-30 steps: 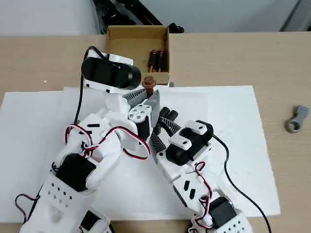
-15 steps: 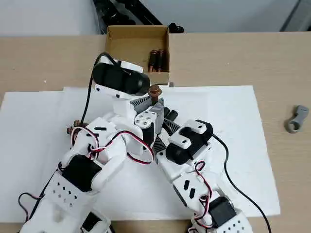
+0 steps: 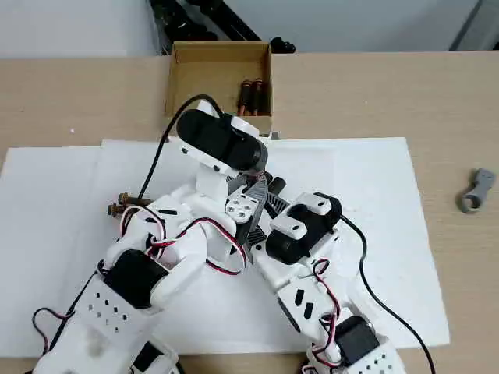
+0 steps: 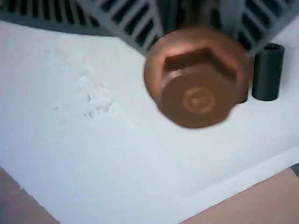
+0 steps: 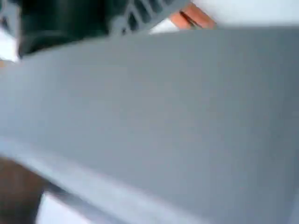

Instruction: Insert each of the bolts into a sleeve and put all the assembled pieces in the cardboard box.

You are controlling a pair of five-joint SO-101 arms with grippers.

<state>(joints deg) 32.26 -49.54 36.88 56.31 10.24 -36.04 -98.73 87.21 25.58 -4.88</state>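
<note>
Your left arm's wrist (image 3: 218, 144) has swung off the cardboard box (image 3: 203, 86) edge, down the mat (image 3: 390, 234) toward the other arm. The held bolt (image 4: 196, 77), seen from above a second ago, is now tucked under the wrist. The loose bolts (image 3: 129, 204) behind that arm are now uncovered.

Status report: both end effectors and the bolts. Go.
Left end effector shut on bolt, over white sheet. Black sleeve on sheet nearby. Right end effector close alongside. Two assembled pieces in cardboard box; spare bolt lying on sheet.

A white sheet (image 3: 374, 179) lies on the wooden table (image 3: 390, 93).
</note>
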